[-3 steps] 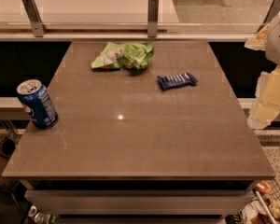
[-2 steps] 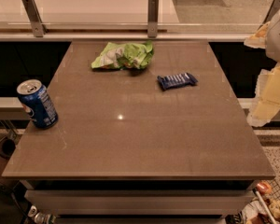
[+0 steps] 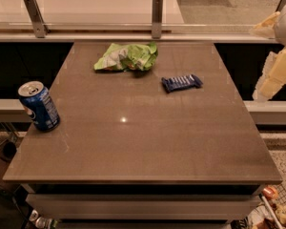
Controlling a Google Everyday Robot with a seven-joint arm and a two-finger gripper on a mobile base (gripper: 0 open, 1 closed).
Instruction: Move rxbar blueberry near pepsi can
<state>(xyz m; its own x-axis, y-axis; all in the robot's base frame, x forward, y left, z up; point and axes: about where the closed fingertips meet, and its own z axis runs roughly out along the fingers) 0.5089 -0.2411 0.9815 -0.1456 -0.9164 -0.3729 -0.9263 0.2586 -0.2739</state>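
Note:
The rxbar blueberry [image 3: 181, 83] is a small dark blue bar with white lettering, lying flat on the brown table [image 3: 148, 142], right of centre towards the back. The pepsi can [image 3: 38, 106] stands upright at the table's left edge, blue with a silver top. The bar and the can are far apart. My gripper [image 3: 275, 70] is a cream-coloured shape at the right edge of the view, off the table's right side and to the right of the bar, touching nothing.
A crumpled green-and-white chip bag [image 3: 127, 57] lies at the back of the table, left of the bar. A railing with metal posts [image 3: 157, 11] runs behind the table. Small items lie on the floor at the lower right [image 3: 271, 209].

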